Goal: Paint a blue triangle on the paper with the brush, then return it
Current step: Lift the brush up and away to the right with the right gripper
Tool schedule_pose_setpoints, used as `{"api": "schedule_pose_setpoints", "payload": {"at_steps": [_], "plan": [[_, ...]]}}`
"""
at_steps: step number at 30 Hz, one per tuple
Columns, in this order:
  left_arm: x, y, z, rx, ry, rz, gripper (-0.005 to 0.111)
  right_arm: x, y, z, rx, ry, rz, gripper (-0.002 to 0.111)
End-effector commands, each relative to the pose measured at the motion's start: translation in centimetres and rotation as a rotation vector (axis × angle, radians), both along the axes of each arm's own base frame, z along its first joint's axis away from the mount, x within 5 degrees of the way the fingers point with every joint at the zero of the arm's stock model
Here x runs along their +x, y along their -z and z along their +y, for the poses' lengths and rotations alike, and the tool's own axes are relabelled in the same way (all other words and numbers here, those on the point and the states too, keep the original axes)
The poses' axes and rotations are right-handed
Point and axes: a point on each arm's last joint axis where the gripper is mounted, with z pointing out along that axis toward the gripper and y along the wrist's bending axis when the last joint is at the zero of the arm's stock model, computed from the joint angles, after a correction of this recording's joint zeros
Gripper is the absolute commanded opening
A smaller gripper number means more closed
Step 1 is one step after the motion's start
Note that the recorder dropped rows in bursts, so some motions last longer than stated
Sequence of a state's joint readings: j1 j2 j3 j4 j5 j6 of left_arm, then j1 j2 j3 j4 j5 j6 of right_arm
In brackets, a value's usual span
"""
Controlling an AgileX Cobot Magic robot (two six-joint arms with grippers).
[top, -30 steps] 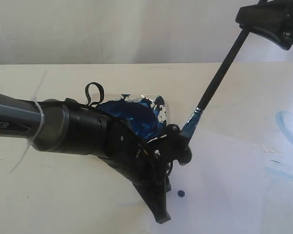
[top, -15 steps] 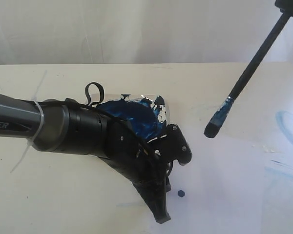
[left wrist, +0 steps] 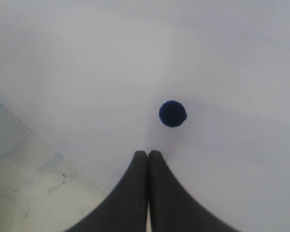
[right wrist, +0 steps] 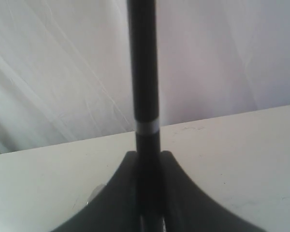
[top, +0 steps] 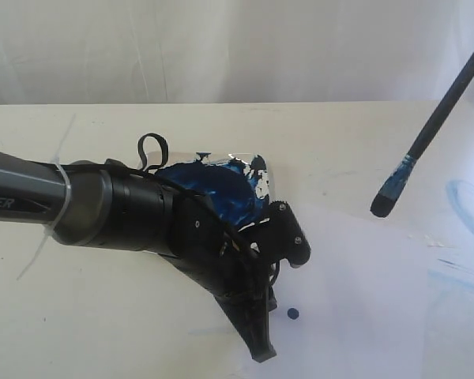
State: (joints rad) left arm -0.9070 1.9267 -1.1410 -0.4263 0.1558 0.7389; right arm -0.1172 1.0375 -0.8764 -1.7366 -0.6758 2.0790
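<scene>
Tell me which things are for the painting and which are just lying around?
For the job: brush, held by the right gripper; paper; plate smeared with blue paint.
Just lying about: dark blue dot; faint pale-blue streaks; left gripper, shut.

Brush (top: 438,111) — handle black, smooth, with a slight sheen. A narrow band (right wrist: 147,128) on the handle looks like bright metal. The bristle tip is dark, matt and stained blue.
Paper (top: 363,300): white, smooth, matt.
Tabletop (top: 103,316): cream, matt, faintly marked.
Left hand (left wrist: 148,153): black, matt, plastic-looking fingers.
Right hand (right wrist: 147,155): same black matt finish.
Left arm casing (top: 24,193): grey, semi-gloss.
Plate (top: 262,183) — coated in thick blue paint with glossy, wet-looking highlights.
Backdrop (right wrist: 63,72): white cloth, softly creased.
</scene>
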Motion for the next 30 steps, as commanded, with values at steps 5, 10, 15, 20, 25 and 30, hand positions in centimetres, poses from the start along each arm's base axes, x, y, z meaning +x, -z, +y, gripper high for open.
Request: {"api": "schedule_pose_setpoints", "payload": {"at_steps": [5,10,15,20,25,30], "plan": [[-0.2,0.2,0.1,0.005,-0.001,0.015,0.0,-0.2,-0.9,0.1,0.07,-0.001,-0.023,0.0],[-0.2,0.2,0.1,0.005,-0.001,0.015,0.0,-0.4,-2.0,0.4,0.027,-0.06,-0.199,0.0],[-0.2,0.2,0.1,0.005,-0.001,0.015,0.0,0.1,-2.3,0.5,-0.065,-0.075,-0.346,0.0],[-0.2,0.1,0.0,0.002,-0.004,0.01,0.0,0.5,-1.8,0.1,-0.141,-0.033,-0.438,0.0],[-0.1,0.1,0.0,-0.004,-0.008,0.001,0.0,0.9,-0.2,0.0,-0.209,0.007,-0.491,0.0],[0.0,0.1,0.0,-0.006,-0.01,-0.003,0.0,1.8,1.7,0.1,-0.331,0.072,-0.462,0.0]]}}
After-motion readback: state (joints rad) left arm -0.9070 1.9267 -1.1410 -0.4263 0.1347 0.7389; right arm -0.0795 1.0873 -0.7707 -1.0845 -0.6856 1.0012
